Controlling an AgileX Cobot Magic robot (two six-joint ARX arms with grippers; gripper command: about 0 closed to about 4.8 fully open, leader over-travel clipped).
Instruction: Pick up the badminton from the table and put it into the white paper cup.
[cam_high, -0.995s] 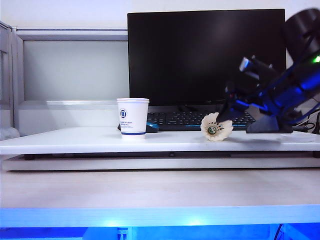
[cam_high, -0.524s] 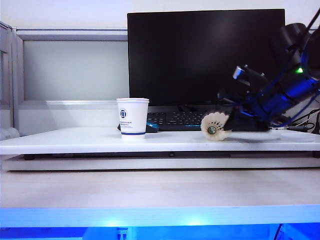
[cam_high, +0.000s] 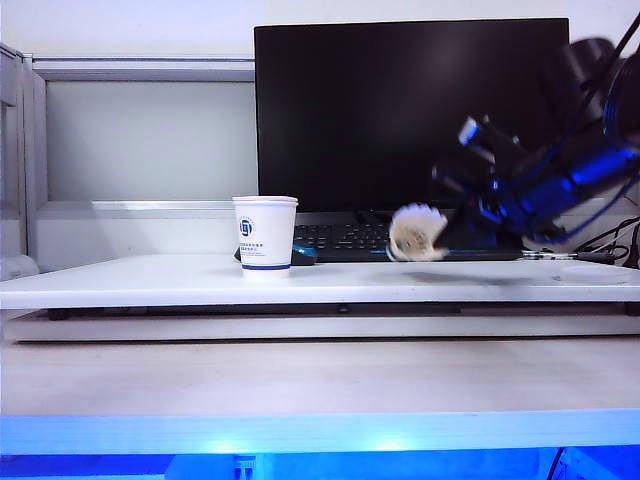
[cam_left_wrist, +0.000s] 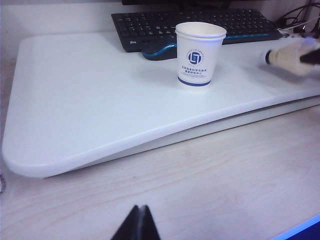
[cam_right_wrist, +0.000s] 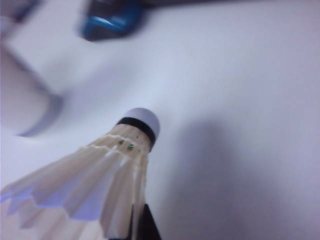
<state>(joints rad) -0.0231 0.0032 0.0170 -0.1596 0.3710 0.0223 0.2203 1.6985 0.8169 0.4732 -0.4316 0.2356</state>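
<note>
Right gripper (cam_high: 452, 232) appears at the right of the exterior view, its dark arm slanting down from the upper right corner, and it is clamped on the badminton (cam_high: 417, 232), which hangs blurred just above the table (cam_high: 150, 280) with a faint shadow on the board beneath it. Well apart to the left, the white paper cup (cam_high: 265, 234) stands upright on the same board, its blue logo and blue band facing the camera, and a blue mouse (cam_high: 304, 255) peeks out just behind its right side. A black keyboard (cam_high: 340, 240) and a dark monitor (cam_high: 410, 110) fill the background behind the table. From the left wrist view, the left gripper (cam_left_wrist: 136, 226) sits low over the wooden desk in front of the board, its dark fingertips pressed together with nothing between them. That same view shows the cup (cam_left_wrist: 199, 56) upright near the front edge of the table (cam_left_wrist: 90, 105), the mouse (cam_left_wrist: 159, 50) just beside it against the keyboard (cam_left_wrist: 150, 22), and the badminton (cam_left_wrist: 289, 52) blurred at the frame's right edge. From the right wrist view, the gripper's dark fingertips (cam_right_wrist: 142, 225) pinch the feather skirt of the badminton (cam_right_wrist: 100, 175), whose rounded tip with its dark ring points away over the white table (cam_right_wrist: 240, 100); the mouse (cam_right_wrist: 110, 20) and the cup (cam_right_wrist: 25, 95) are blurred shapes beyond.
</note>
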